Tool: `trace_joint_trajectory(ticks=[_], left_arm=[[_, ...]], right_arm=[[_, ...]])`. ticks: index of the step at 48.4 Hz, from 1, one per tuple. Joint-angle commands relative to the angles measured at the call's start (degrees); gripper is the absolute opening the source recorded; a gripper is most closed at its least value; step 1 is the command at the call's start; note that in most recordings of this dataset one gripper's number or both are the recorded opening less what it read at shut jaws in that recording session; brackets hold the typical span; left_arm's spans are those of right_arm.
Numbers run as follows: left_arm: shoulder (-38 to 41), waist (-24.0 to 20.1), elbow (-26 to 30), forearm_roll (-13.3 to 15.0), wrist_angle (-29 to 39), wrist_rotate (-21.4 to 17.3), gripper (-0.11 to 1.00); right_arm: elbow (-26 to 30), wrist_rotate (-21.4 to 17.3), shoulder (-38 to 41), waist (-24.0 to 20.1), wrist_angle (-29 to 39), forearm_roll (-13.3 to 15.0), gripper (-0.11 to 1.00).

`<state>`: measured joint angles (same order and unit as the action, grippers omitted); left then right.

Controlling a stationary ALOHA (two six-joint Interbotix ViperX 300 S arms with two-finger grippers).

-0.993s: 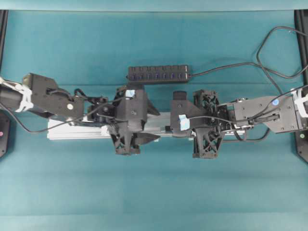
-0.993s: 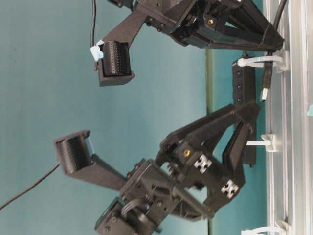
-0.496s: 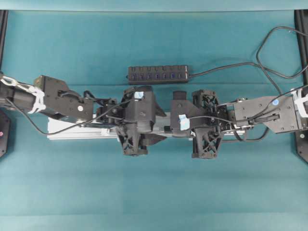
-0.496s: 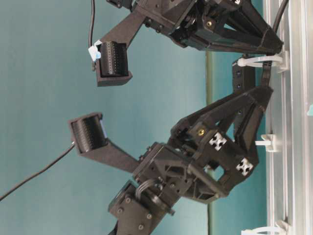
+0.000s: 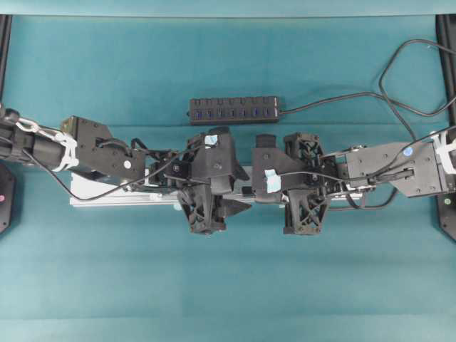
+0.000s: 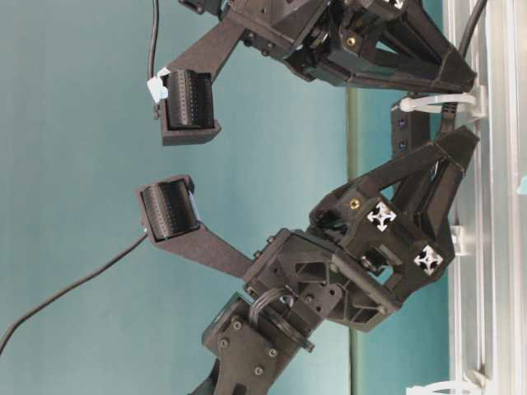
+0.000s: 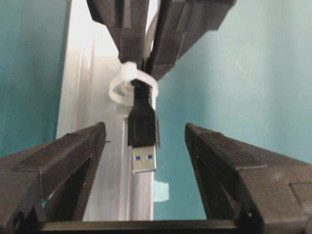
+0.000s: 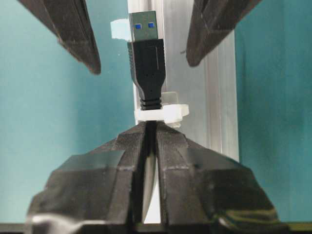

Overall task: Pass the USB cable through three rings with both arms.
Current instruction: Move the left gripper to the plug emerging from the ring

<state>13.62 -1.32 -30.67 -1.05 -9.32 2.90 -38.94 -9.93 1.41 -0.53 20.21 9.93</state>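
Observation:
The USB cable's black plug [image 7: 143, 141] with its silver tip pokes out through the first whitish ring [image 7: 130, 84] on the aluminium rail [image 7: 92, 97]. My right gripper [image 8: 151, 130] is shut on the cable just behind that ring [image 8: 163, 113], and the plug [image 8: 146, 58] points away from it. My left gripper [image 7: 144, 127] is open, with one finger on each side of the plug and not touching it. In the table-level view the middle ring [image 6: 461, 240] and the far ring [image 6: 443, 385] stand empty below the left gripper [image 6: 463, 156].
A black multi-port hub [image 5: 234, 109] lies behind the rail [image 5: 107, 196]. Its cord [image 5: 335, 102] loops along the table's right side towards the right arm. A small pale-blue tab [image 7: 161, 190] sits beside the rail. Both grippers meet nose to nose over the rail's middle.
My left arm has slid along the rail towards the right gripper, bringing its open jaws around the plug. The right gripper and the plug have stayed still.

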Motion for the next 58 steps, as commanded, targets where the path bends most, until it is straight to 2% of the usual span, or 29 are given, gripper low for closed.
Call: trace_joint_trajectory(ticks=[1, 9, 16, 20, 31, 33, 50, 58], left_arm=[[-0.1, 0.1, 0.5, -0.1, -0.4, 0.2, 0.79], [-0.2, 0.2, 0.5, -0.1, -0.2, 0.4, 0.79], [-0.1, 0.3, 0.5, -0.1, -0.2, 0.3, 0.72], [-0.1, 0.3, 0.5, -0.1, -0.2, 0.2, 0.63], [-0.3, 0.3, 1.1, -0.1, -0.2, 0.2, 0.26], [-0.3, 0.3, 1.3, -0.1, -0.2, 0.1, 0.23], [-0.8, 0.2, 1.6, -0.1, 2.1, -0.7, 0.23], [-1.8, 0.2, 1.2, -0.1, 4.0, -0.8, 0.23]], right_arm=[[0.3, -0.6, -0.7, 0.0, -0.4, 0.0, -0.09], [0.3, -0.6, -0.7, 0.0, -0.4, 0.0, -0.09], [0.3, -0.6, -0.6, -0.1, -0.4, -0.1, -0.09], [0.3, -0.6, -0.6, -0.2, -0.4, 0.0, -0.09], [0.4, -0.6, -0.5, -0.3, -0.4, -0.1, -0.09], [0.4, -0.6, -0.4, -0.4, -0.3, -0.1, -0.09], [0.6, -0.6, -0.4, -0.7, -0.2, 0.0, -0.08], [0.7, -0.6, -0.4, -0.7, 0.0, 0.0, -0.04]])
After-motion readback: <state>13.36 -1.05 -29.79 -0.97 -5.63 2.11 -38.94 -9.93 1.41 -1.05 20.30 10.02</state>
